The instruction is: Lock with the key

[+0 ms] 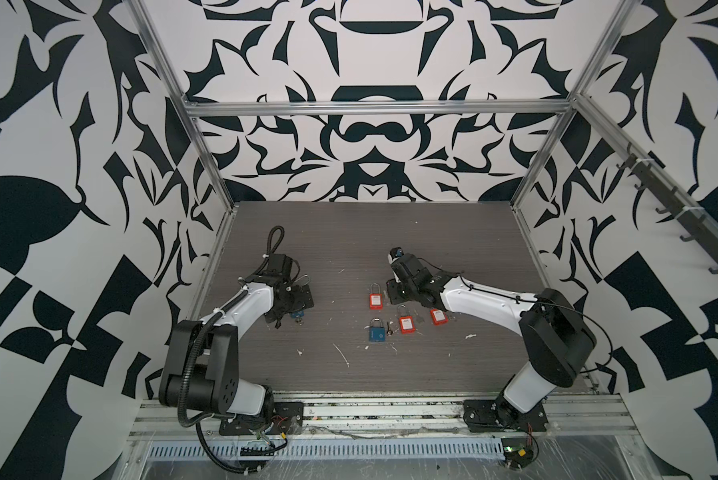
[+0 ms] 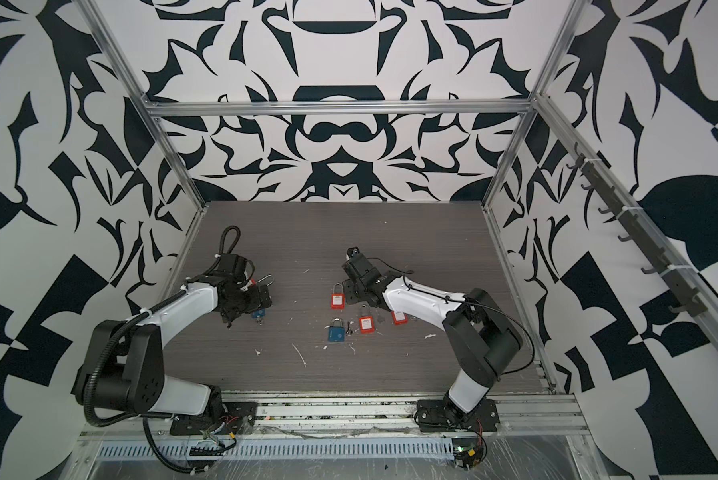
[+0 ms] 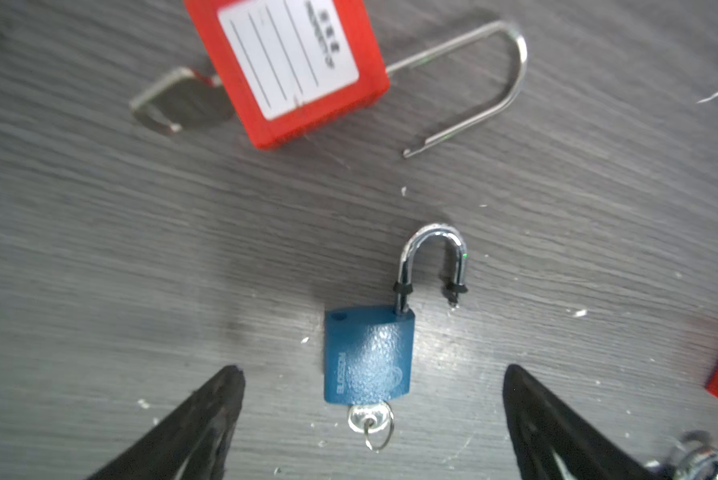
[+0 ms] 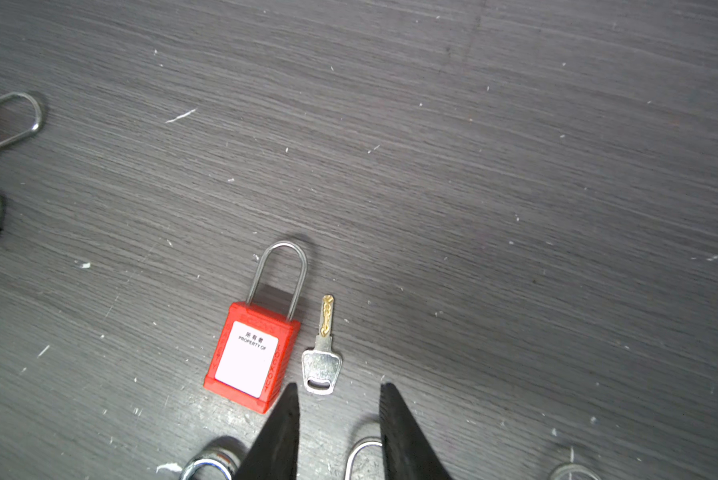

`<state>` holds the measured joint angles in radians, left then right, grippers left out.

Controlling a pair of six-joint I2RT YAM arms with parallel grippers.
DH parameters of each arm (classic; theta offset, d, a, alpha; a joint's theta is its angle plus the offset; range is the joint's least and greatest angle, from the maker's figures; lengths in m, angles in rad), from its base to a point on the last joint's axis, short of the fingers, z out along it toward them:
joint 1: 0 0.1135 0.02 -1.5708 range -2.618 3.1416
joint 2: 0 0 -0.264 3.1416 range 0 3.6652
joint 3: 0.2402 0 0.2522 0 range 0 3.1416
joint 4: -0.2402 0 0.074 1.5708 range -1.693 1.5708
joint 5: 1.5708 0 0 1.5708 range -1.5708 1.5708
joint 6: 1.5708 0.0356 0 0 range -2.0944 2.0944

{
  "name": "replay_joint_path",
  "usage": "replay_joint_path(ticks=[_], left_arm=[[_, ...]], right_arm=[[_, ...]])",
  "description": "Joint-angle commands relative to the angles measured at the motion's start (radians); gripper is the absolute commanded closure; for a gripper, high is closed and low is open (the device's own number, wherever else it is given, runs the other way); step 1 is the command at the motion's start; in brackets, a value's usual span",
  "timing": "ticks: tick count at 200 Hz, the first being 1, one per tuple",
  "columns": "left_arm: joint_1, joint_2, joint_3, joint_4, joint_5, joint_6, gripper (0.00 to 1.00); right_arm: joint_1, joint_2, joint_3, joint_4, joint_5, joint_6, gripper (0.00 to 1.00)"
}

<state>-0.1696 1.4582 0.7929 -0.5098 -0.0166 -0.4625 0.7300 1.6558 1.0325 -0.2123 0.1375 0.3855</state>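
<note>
In the left wrist view a blue padlock (image 3: 367,357) lies flat with its shackle (image 3: 432,257) swung open and a silver key (image 3: 367,417) in its base. My left gripper (image 3: 372,370) is open, one finger on each side of the padlock and clear of it. In the right wrist view a red padlock (image 4: 251,357) with its shackle down lies next to a loose key (image 4: 323,353). My right gripper (image 4: 338,388) is open just short of that key's head, holding nothing. In both top views my left gripper (image 1: 297,305) hangs low over the table's left and my right gripper (image 1: 392,293) beside the red padlock (image 1: 375,297).
A red padlock (image 3: 291,66) with an open shackle and a key lies just beyond the blue one. Near the table's middle lie another blue padlock (image 1: 376,331), a small key (image 1: 389,328) and two red padlocks (image 1: 406,321) (image 1: 437,316). White flecks dot the dark wood-grain table (image 1: 349,241).
</note>
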Motion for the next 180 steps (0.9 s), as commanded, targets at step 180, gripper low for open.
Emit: replay_joint_path(ticks=[180], left_arm=[[-0.284,0.016,0.028,0.199,0.053,-0.255,0.01]], right_arm=[[0.003,-0.087,0.018,0.098,-0.283,-0.238,0.59]])
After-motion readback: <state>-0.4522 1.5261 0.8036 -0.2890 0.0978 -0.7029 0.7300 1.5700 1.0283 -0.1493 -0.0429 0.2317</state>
